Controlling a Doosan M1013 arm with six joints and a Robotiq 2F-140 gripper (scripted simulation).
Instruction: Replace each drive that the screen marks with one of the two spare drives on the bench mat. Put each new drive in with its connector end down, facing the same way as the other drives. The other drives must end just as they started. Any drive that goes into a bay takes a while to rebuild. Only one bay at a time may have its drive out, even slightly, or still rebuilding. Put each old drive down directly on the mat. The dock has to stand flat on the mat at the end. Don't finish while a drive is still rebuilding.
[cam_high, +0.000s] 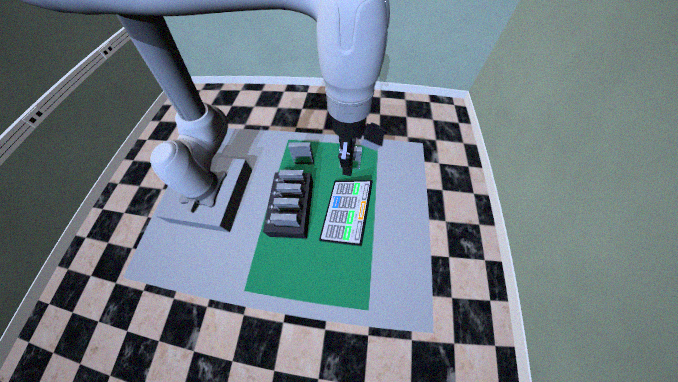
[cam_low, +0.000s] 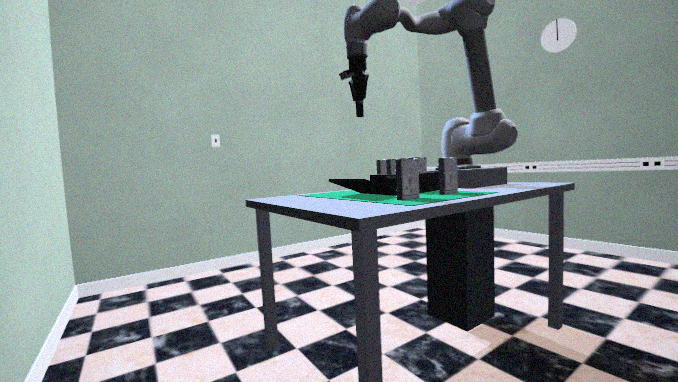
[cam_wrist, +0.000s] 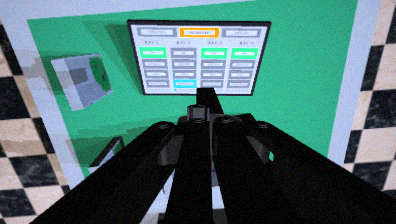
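The gripper (cam_high: 346, 170) (cam_low: 359, 115) (cam_wrist: 204, 101) is black. Below it, the mat (cam_high: 310, 270) (cam_low: 345, 196) (cam_wrist: 300, 120) is green. Near it, the screen (cam_high: 346, 212) (cam_wrist: 199, 57) is white with a black edge, gray boxes, three green boxes, one blue and one orange. The dock (cam_high: 286, 233) (cam_low: 382, 184) lower down is dark, with gray drives (cam_high: 285, 219) (cam_low: 382, 166). Far below, the floor (cam_high: 300, 350) (cam_low: 310, 330) (cam_wrist: 370, 145) has black and pinkish squares.

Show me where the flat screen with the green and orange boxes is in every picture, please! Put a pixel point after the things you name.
Top: the flat, black-edged screen with coloured boxes (cam_high: 345, 212) (cam_low: 347, 184) (cam_wrist: 199, 59) is right of the middle.
Exterior: it's near the middle, on the table, seen as a thin dark sloping slab.
Wrist: it's at the top, just left of centre to centre.
Shared landmark: the bright green flat mat (cam_high: 310, 270) (cam_low: 325, 194) (cam_wrist: 305, 75).
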